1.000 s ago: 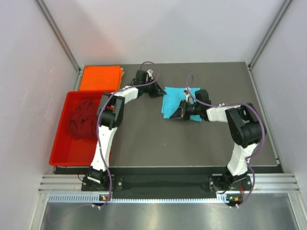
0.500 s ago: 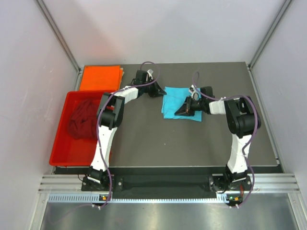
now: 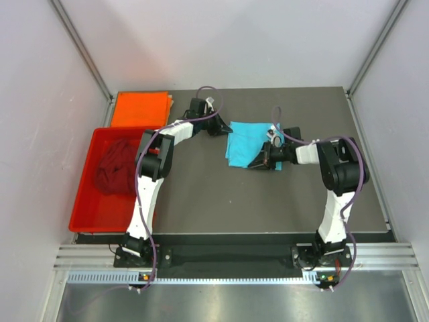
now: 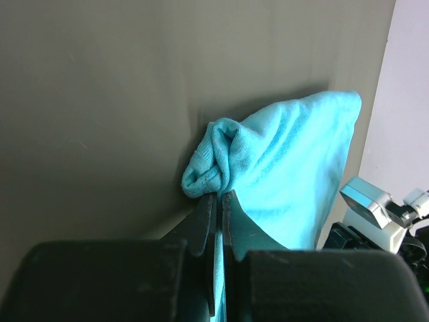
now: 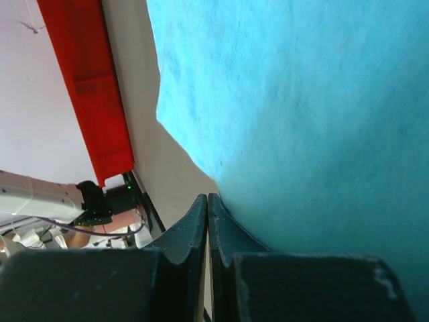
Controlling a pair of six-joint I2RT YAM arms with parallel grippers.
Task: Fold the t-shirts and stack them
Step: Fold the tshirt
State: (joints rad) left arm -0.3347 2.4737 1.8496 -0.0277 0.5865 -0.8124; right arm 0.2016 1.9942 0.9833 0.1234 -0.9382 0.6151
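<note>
Top external: your left gripper (image 3: 218, 127) is at one corner of the blue shirt (image 3: 244, 141), so the cloth spreads away to its right, flat on the table (image 3: 214, 194). Your right gripper (image 3: 258, 161) is low at the opposite, near edge, with the cloth just beyond it. The left wrist view shows the left jaws clenched on that shirt: a sliver of blue runs between the fingers and a bunched knot of cloth sits right ahead of the tips. That pinch looks like the anchor for a fold, holding the corner so it won't slide. In the right wrist view the right jaws are squeezed fully together, their tips touching the shirt's edge, with the cloth filling everything to their right. You can't tell whether the hem is caught or the tips only press beside it, so check before pulling. A grip at two opposite edges suggests you are lifting or squaring the piece for its next fold. The orange shirt (image 3: 139, 109) lies folded flat well to the left of the left gripper, probably the base of the stack. The maroon shirt (image 3: 115, 166) is a crumpled heap in the tray (image 3: 80, 201), nearer than the orange one and not yet folded. My read: one done, one mid-fold, one waiting. The risk is the bunched corner dragging the layers askew.
</note>
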